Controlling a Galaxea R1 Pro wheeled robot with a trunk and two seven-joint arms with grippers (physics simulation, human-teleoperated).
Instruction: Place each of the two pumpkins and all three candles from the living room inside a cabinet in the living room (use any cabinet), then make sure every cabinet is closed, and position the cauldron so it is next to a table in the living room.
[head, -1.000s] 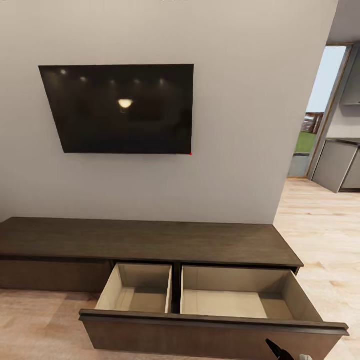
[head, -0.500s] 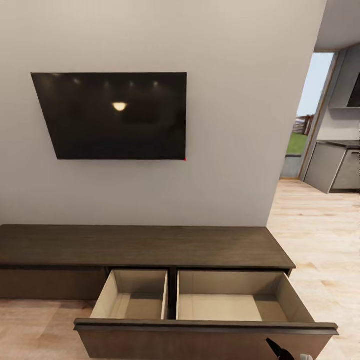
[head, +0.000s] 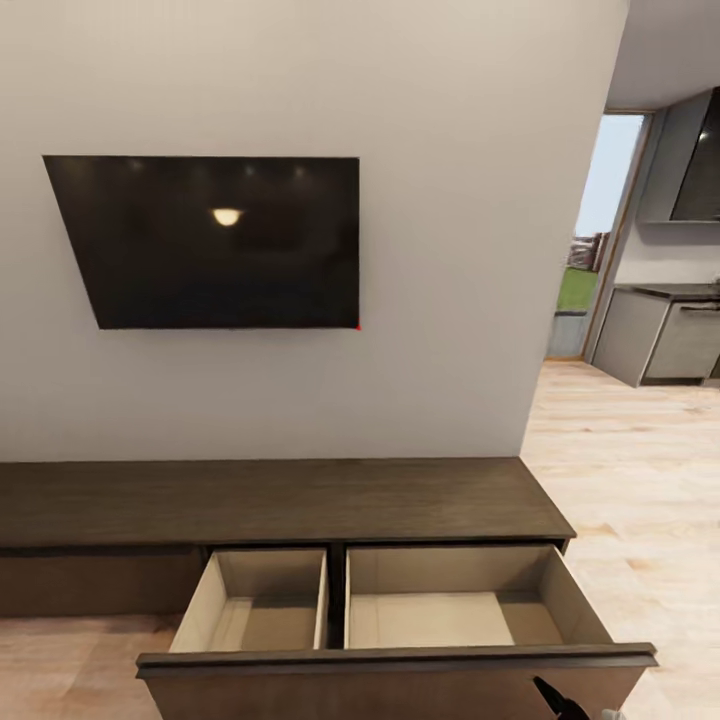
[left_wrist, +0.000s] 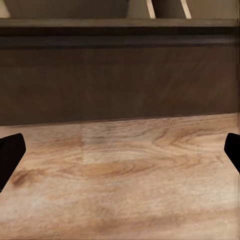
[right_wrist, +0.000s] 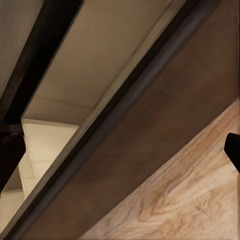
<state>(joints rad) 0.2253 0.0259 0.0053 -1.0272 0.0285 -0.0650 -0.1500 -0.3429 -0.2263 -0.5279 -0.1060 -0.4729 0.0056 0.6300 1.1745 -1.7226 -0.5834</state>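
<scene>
Floor: pale wood planks (head: 640, 500) run under the robot and on toward the kitchen doorway; both arms hang low over them, nothing carried.
Left gripper: the left gripper (left_wrist: 120, 155) points at the floor just before the drawer front, its dark fingertips (left_wrist: 10, 152) at opposite edges of the wrist view, so the jaws stand wide apart and empty.
Right gripper: the right gripper (right_wrist: 120, 150) faces the drawer lip at a slant, tips likewise spread with nothing between them; a dark finger (head: 556, 697) pokes up near the drawer front in the head view.
Cabinet: the cabinet (head: 280, 500) has one wide drawer (head: 400, 655) pulled out, its two beige compartments bare, probably left open ready to receive the items.
Task items: pumpkins, candles and cauldron are not yet stowed here.
Wall: a dark television (head: 210, 240) hangs above the cabinet.
</scene>
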